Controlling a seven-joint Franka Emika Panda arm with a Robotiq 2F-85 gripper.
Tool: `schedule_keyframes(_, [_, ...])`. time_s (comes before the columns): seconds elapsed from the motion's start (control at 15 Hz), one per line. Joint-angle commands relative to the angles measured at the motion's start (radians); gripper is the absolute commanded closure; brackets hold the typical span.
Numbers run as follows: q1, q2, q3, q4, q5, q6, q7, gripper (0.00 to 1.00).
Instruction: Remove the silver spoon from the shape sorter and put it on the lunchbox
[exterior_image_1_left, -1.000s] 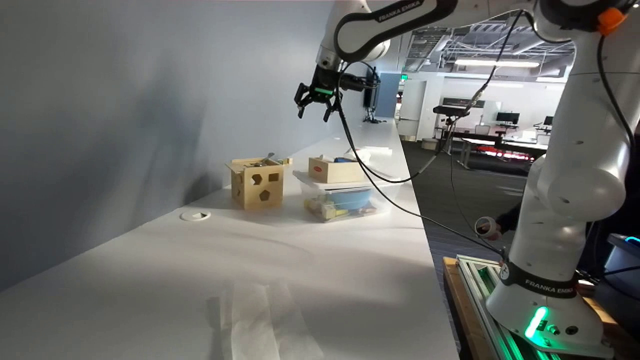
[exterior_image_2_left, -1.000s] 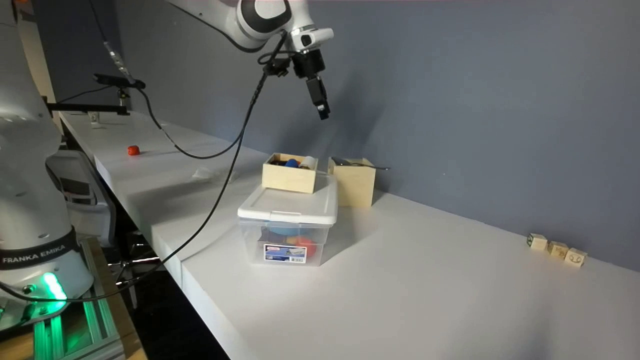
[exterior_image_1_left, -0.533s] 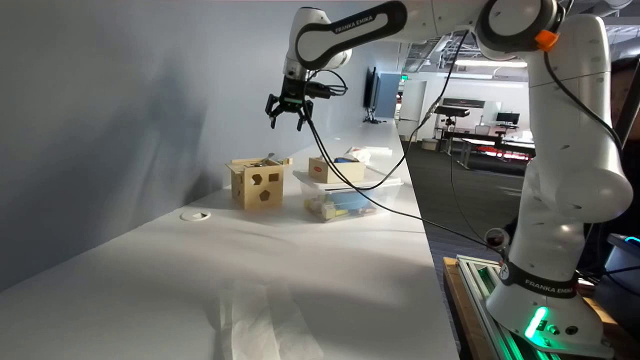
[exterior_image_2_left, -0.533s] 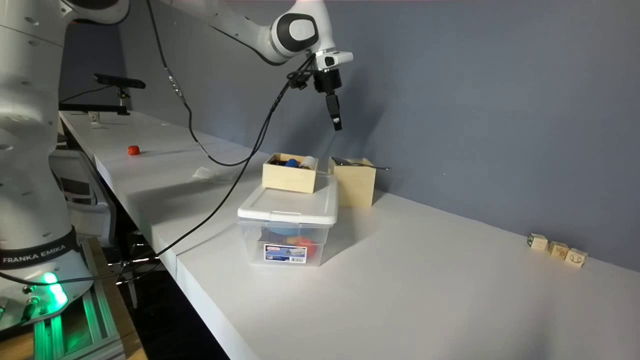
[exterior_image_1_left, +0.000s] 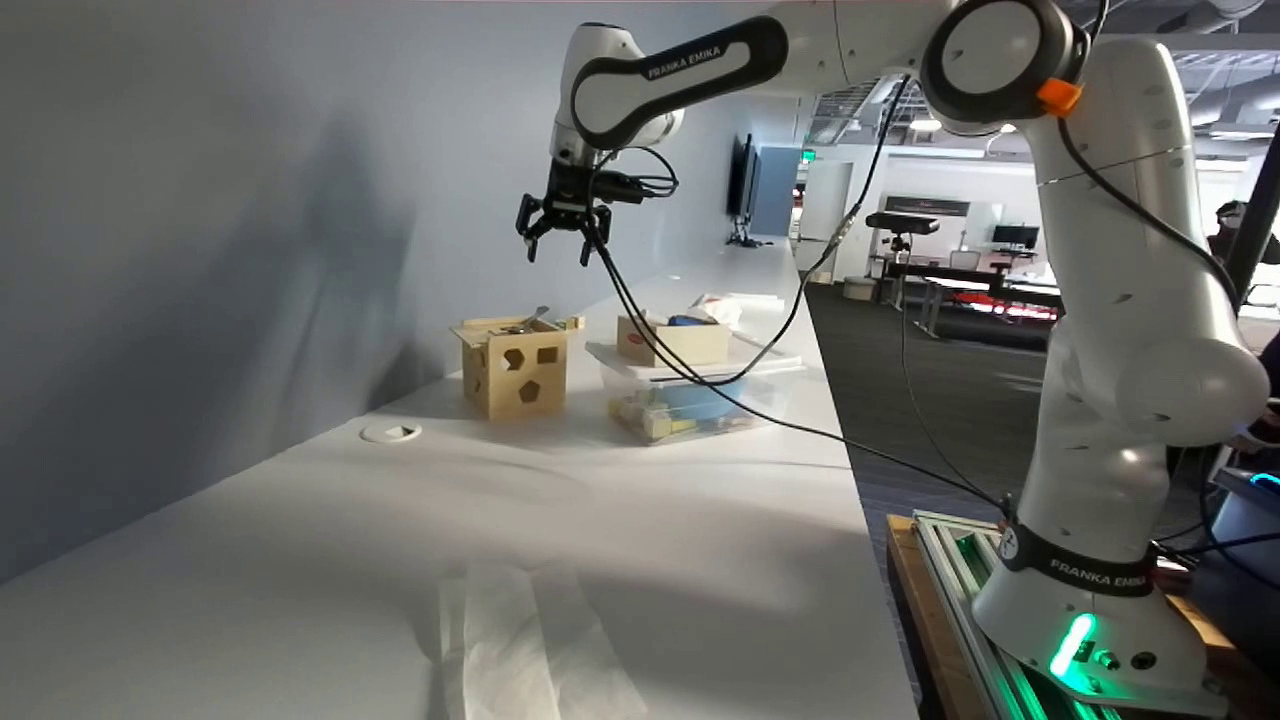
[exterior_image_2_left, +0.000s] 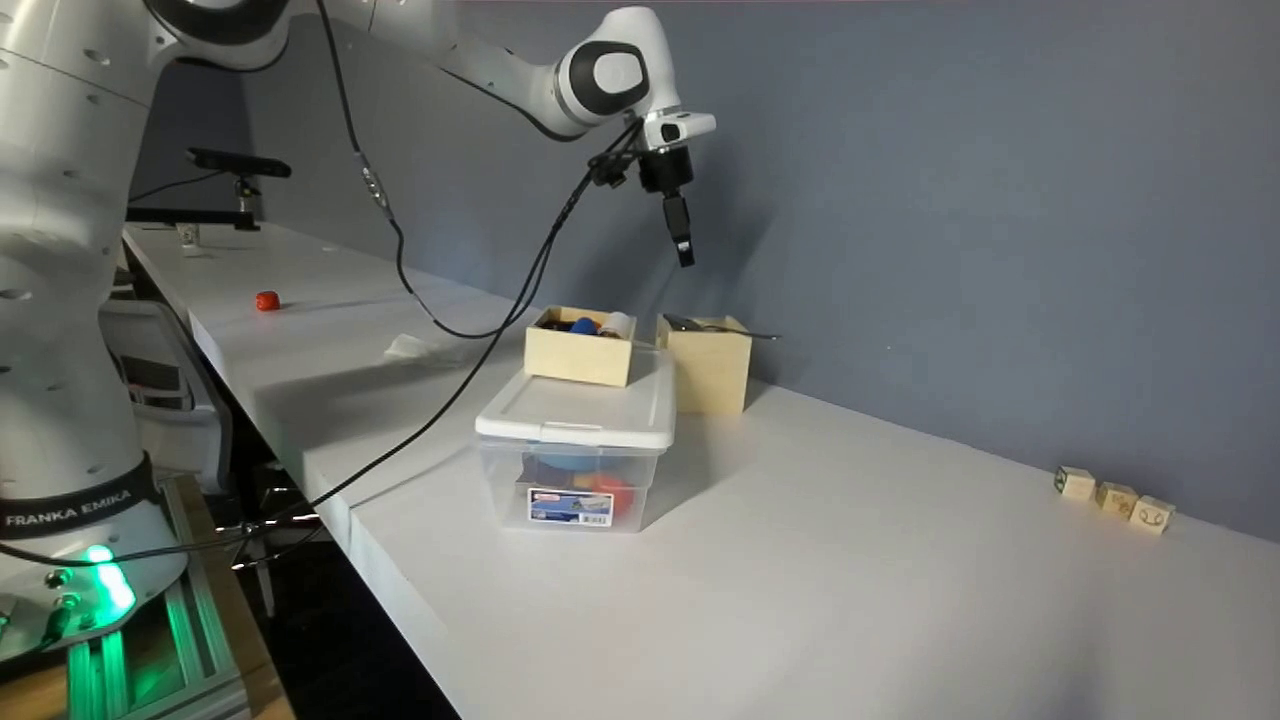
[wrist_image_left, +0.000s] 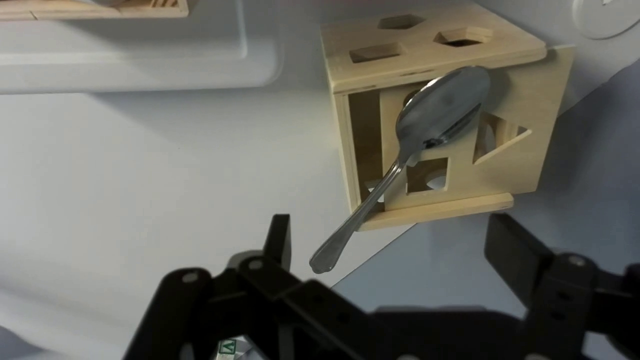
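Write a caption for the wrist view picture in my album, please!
A silver spoon, handle poking over the edge, lies across the wooden shape sorter beneath the open jaws.

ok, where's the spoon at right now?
Just right of centre in the wrist view, the spoon lies across the top of the shape sorter, its handle jutting past the edge toward the lower left.
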Motion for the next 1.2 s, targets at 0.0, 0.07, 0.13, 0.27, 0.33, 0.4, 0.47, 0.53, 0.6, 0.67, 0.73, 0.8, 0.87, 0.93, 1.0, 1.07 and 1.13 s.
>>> schedule_keyframes(0.0, [0.028, 0.002, -0.035, 0.004, 0.016, -0.002, -0.010, 0.00])
schedule_keyframes(0.07, [0.028, 0.002, -0.035, 0.004, 0.016, -0.003, -0.010, 0.00])
schedule_keyframes(0.13, [0.028, 0.017, -0.035, 0.015, 0.032, 0.012, 0.002, 0.00])
schedule_keyframes(0.27, [0.025, 0.060, -0.037, 0.057, 0.058, 0.025, 0.000, 0.00])
schedule_keyframes(0.33, [0.028, 0.077, -0.042, 0.068, 0.060, 0.044, 0.005, 0.00])
schedule_keyframes(0.4, [0.027, 0.099, -0.043, 0.089, 0.074, 0.049, 0.007, 0.00])
schedule_keyframes(0.47, [0.024, 0.121, -0.044, 0.107, 0.088, 0.067, 0.004, 0.00])
schedule_keyframes(0.53, [0.022, 0.149, -0.045, 0.130, 0.103, 0.086, 0.006, 0.00])
schedule_keyframes(0.6, [0.017, 0.173, -0.045, 0.153, 0.121, 0.090, -0.002, 0.00])
schedule_keyframes(0.67, [0.011, 0.197, -0.042, 0.176, 0.142, 0.094, -0.013, 0.00])
schedule_keyframes(0.73, [0.006, 0.222, -0.045, 0.206, 0.156, 0.074, -0.014, 0.00])
schedule_keyframes(0.8, [0.001, 0.243, -0.045, 0.227, 0.173, 0.061, -0.014, 0.00])
schedule_keyframes(0.87, [-0.002, 0.264, -0.047, 0.242, 0.182, 0.063, -0.014, 0.00])
schedule_keyframes(0.93, [-0.006, 0.281, -0.050, 0.259, 0.188, 0.058, -0.017, 0.00])
schedule_keyframes(1.0, [-0.010, 0.302, -0.048, 0.278, 0.198, 0.056, -0.017, 0.03])
schedule_keyframes(1.07, [-0.011, 0.319, -0.050, 0.296, 0.203, 0.049, -0.013, 0.08])
schedule_keyframes(1.13, [-0.012, 0.336, -0.051, 0.314, 0.208, 0.043, -0.007, 0.06])
